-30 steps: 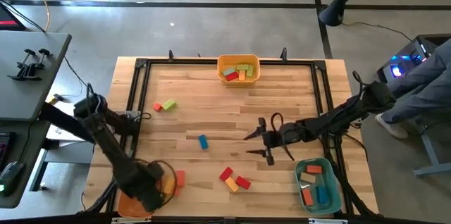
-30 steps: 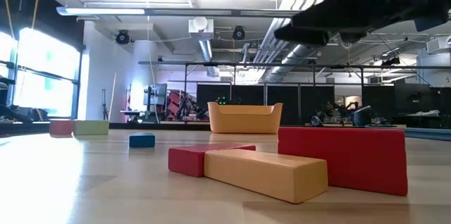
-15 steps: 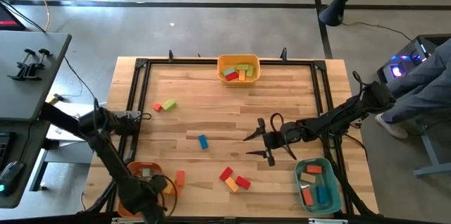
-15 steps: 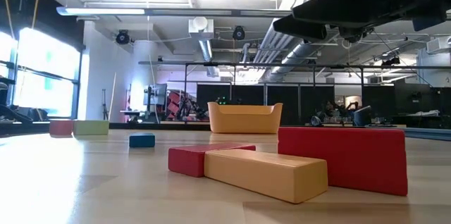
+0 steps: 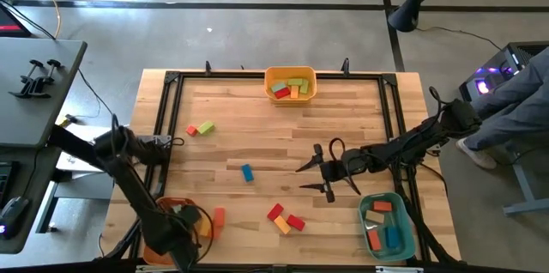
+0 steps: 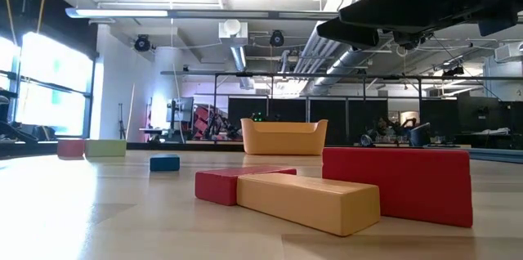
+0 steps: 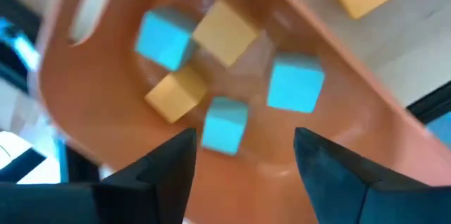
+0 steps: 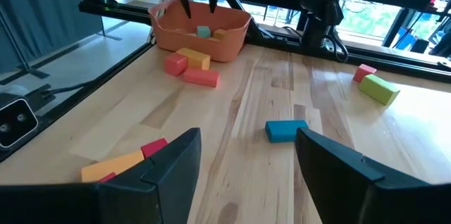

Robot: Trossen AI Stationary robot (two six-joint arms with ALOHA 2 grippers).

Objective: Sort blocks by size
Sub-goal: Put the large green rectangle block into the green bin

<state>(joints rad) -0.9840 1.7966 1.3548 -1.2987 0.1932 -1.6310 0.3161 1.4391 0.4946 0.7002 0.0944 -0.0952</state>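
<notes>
My left gripper (image 7: pixel 244 136) stands open, pointing down into the orange bin (image 7: pixel 338 90) at the table's near left corner (image 5: pixel 167 207). Several small teal and yellow cubes lie on the bin's floor; one teal cube (image 7: pixel 225 125) lies just beyond the fingertips, apart from them. My right gripper (image 5: pixel 302 177) hovers open over the table's middle right with nothing between its fingers (image 8: pixel 246 139). Loose blocks rest flat on the table: a blue one (image 5: pixel 247 172), a red and green pair (image 5: pixel 199 128), a red, orange and red group (image 5: pixel 285 220), and an orange and two red ones (image 5: pixel 219 217) beside the orange bin.
A yellow bin (image 5: pixel 290 73) with blocks stands at the far edge. A teal bin (image 5: pixel 364 221) with blocks stands at the near right, beside my right arm. A black frame (image 5: pixel 163 118) borders the table. A person sits past the right edge (image 5: pixel 515 110).
My left gripper has sunk a little over the orange bin, so that the bin's far part now shows behind it. The blocks on the table lie as before.
</notes>
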